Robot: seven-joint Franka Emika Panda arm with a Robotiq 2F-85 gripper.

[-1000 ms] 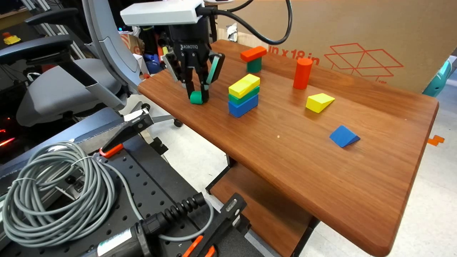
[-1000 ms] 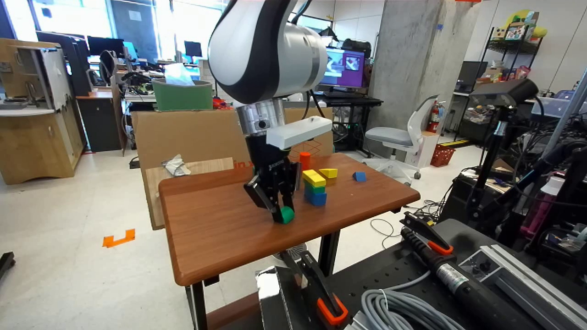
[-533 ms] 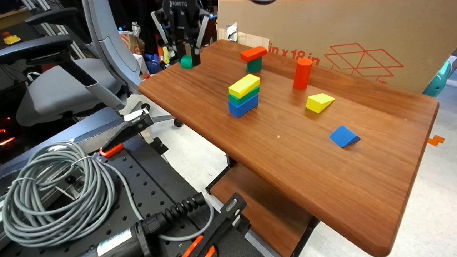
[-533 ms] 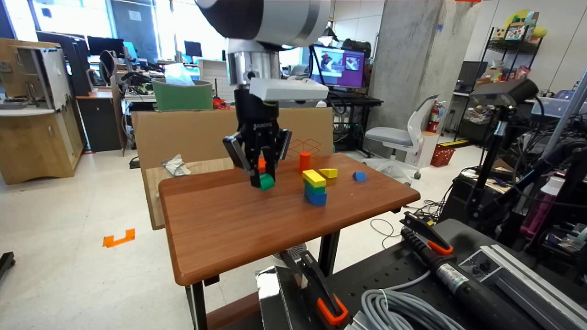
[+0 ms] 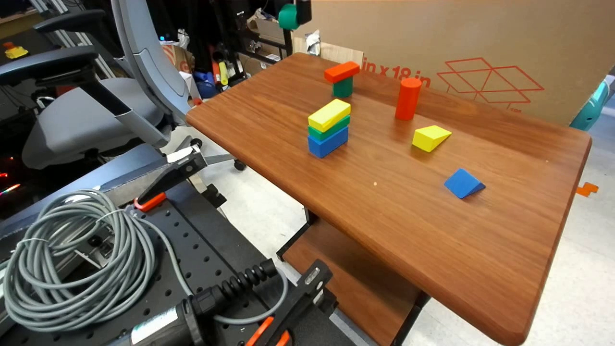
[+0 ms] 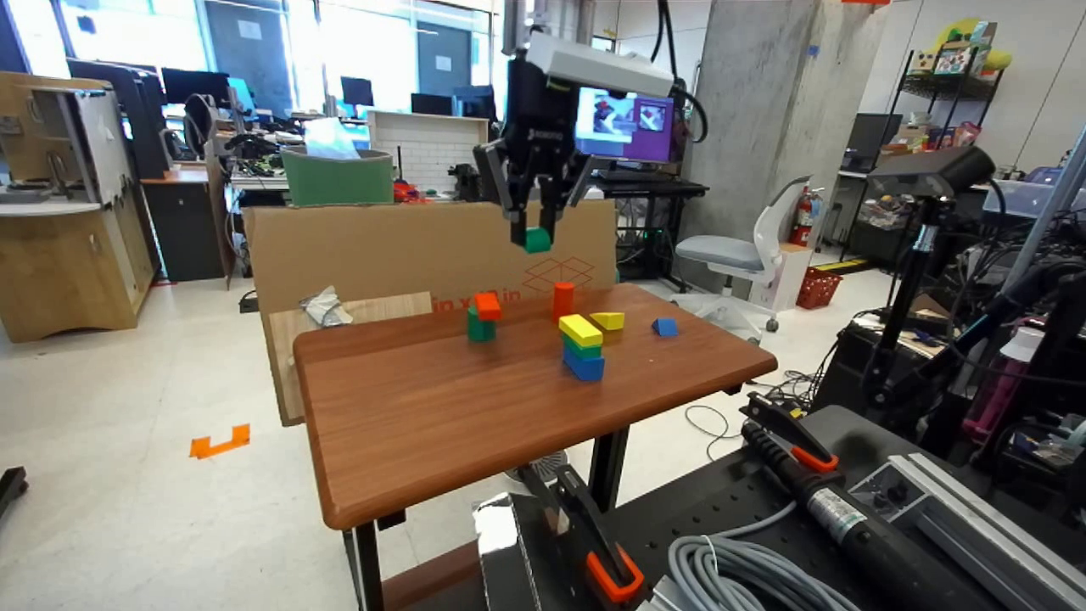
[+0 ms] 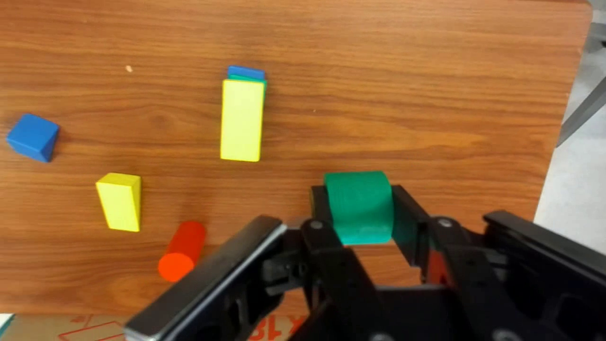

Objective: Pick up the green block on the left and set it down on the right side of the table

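Observation:
The small green block (image 7: 360,208), with a rounded side, is held between the two black fingertips of my gripper (image 7: 362,201) in the wrist view. In an exterior view the gripper (image 6: 534,222) and the green block (image 6: 537,242) are high above the far side of the table (image 6: 407,399). In an exterior view the green block (image 5: 288,17) shows at the top edge with one fingertip; the rest of the gripper is out of frame. The reddish-brown table also shows there (image 5: 384,226).
A yellow-green-blue stack (image 5: 328,127) stands mid-table. A red block on a green one (image 5: 342,79) stands near the back edge. A red cylinder (image 5: 407,98), a yellow wedge (image 5: 430,138) and a blue wedge (image 5: 463,183) stand further along. A cardboard sheet (image 5: 480,29) rises behind the table.
The gripper has lifted the green block from near the table's front edge, raising it high and carrying it toward the back. The other blocks have not moved.

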